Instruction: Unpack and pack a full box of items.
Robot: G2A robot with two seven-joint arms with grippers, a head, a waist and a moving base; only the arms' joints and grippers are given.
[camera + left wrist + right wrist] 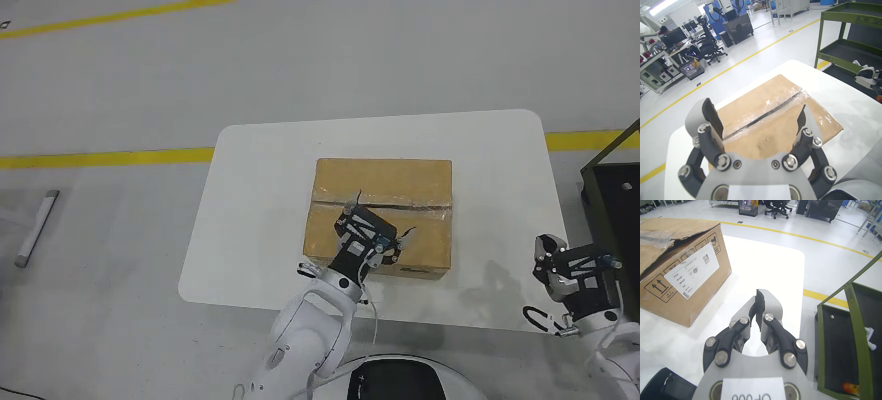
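Step in hand: the opening of the box – the very start of unpacking, as I judge it, since both top flaps lie down and nothing is out on the table point(250, 200).
Box: the cardboard box point(776, 94) sits directly under and ahead of the left gripper, upright, its long taped seam point(772, 111) running across just beyond the fingertips.
Left gripper: the left gripper point(756, 111) hangs over the near flap with its fingers spread wide and nothing between them; I cannot tell whether it touches the cardboard.
Right gripper: the right gripper point(758, 302) hangs low over bare table, pads pressed together on nothing. The box stands well off to one side of it and the green cart point(857, 317) off to the other.
Seam: a dark gap shows along the tape, and from the right wrist view the flap near the corner is buckled up with loose film hanging – so the seal looks partly broken.
Next move: probably one finger of the left gripper has to get into that gap or under the flap's free edge, then lift and fold the flap outward.
Care: the box may slide on the smooth top, so the right gripper could usefully come over to steady it or take the other flap.
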